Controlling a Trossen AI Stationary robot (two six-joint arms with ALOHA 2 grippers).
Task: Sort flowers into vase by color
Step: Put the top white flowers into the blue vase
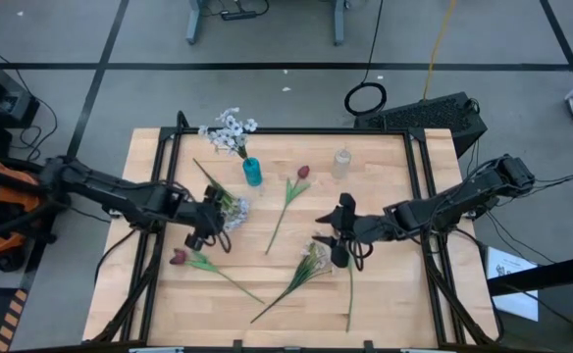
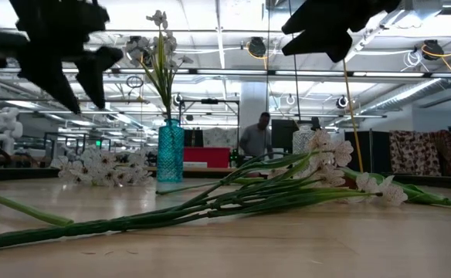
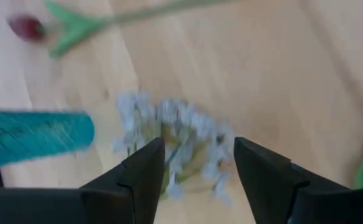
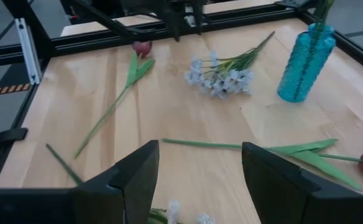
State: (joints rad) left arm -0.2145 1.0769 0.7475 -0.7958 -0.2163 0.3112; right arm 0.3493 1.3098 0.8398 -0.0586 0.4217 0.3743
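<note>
Left gripper [image 3: 197, 171], jaws spread, straddles the white-blossom spray [image 3: 175, 146] lying on the table directly beneath it, teal glass vase [image 1: 253, 173] just beyond. Risk: pinching loose blossoms, not stem, so it slips.

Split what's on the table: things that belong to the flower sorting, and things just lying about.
Belongs:
- white sprays
- red tulips
- teal vase
- clear vase

Lying about:
- cable loop on the floor
</note>
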